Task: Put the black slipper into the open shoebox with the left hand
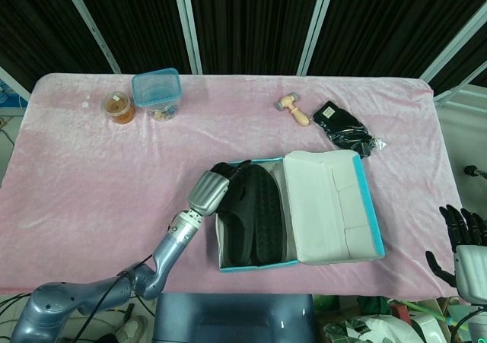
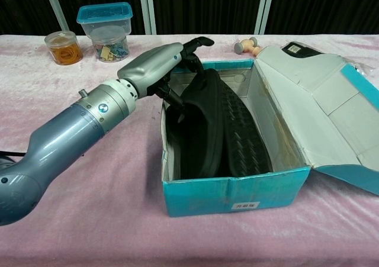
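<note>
The open teal shoebox (image 1: 259,265) (image 2: 237,191) sits at the table's near middle, its white lid (image 1: 327,206) (image 2: 314,95) folded out to the right. My left hand (image 1: 210,190) (image 2: 155,67) reaches over the box's left wall and holds the black slipper (image 1: 237,214) (image 2: 200,122), which stands on its edge inside the box along the left side. A second black slipper (image 1: 266,215) (image 2: 244,138) lies sole up beside it in the box. My right hand (image 1: 459,242) hangs beyond the table's near right corner, fingers apart, holding nothing.
At the back left stand a blue-lidded plastic container (image 1: 157,92) (image 2: 105,24) and a small jar of orange contents (image 1: 119,106) (image 2: 61,47). A small wooden mallet (image 1: 294,109) (image 2: 246,44) and a black bagged bundle (image 1: 342,128) lie behind the box.
</note>
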Available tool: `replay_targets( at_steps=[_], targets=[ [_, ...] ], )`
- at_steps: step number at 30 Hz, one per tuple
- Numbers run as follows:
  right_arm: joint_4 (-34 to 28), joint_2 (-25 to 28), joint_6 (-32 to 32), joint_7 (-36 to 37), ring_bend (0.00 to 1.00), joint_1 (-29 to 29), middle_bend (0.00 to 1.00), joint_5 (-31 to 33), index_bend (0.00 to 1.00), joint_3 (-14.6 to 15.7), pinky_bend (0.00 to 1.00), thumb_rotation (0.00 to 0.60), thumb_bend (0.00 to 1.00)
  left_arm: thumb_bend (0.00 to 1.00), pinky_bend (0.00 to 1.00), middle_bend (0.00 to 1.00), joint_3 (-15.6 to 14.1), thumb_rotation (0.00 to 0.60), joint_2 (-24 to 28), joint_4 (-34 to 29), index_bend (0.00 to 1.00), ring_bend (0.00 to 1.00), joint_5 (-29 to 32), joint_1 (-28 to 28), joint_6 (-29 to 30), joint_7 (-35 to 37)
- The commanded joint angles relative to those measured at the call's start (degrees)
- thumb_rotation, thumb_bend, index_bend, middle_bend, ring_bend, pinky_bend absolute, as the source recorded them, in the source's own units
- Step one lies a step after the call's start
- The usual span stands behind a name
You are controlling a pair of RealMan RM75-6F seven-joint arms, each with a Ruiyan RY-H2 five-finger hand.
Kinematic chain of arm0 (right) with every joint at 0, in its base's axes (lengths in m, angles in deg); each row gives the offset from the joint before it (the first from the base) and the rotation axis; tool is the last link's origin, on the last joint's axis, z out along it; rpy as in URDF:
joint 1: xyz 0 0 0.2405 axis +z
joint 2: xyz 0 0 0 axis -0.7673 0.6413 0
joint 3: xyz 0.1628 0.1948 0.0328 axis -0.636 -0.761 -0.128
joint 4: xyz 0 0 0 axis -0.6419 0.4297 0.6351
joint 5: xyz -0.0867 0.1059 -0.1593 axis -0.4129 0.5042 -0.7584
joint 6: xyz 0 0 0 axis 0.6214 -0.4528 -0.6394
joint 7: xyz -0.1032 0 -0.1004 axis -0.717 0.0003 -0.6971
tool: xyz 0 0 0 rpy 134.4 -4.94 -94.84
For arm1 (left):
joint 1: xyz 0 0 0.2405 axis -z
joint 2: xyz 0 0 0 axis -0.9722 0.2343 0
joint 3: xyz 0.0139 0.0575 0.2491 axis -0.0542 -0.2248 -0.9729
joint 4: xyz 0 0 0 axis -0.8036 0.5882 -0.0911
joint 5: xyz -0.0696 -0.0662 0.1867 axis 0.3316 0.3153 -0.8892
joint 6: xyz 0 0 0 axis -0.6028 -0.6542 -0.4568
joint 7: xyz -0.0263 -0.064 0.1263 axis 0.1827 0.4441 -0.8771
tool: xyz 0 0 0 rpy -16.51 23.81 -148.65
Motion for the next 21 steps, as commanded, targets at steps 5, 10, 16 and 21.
replay_targets(
  at_steps=[5,10,16,21],
  targets=[
    [0.11,-0.06,0.13,0.10,0.00,0.01,0.06,0.05,0.03,-0.01,0.05,0.600,0.24,0.00,0.15,0.32,1.00,0.600,4.11,-6.77,0.00,0.17,4.84,-0.71,-3.93,-11.02],
    [0.01,-0.09,0.15,-0.02,0.00,0.07,0.06,-0.11,0.03,-0.02,0.06,0.600,0.24,0.00,0.06,0.11,1.37,0.600,7.09,-11.73,0.00,0.02,7.62,-1.34,-5.13,-17.26],
    [-0.22,0.09,-0.17,-0.09,0.00,-0.01,0.06,-0.38,0.03,-0.04,0.06,0.600,0.24,0.00,0.00,0.00,1.39,0.600,12.06,-20.10,0.00,0.00,7.92,-2.76,-3.38,-21.00],
    [-0.37,0.35,-0.51,0.09,0.00,-0.01,0.06,-0.74,0.03,-0.12,0.06,0.600,0.24,0.00,0.00,0.00,-0.14,0.600,18.55,-29.23,0.00,0.00,6.61,-5.34,-0.17,-25.25]
  ],
)
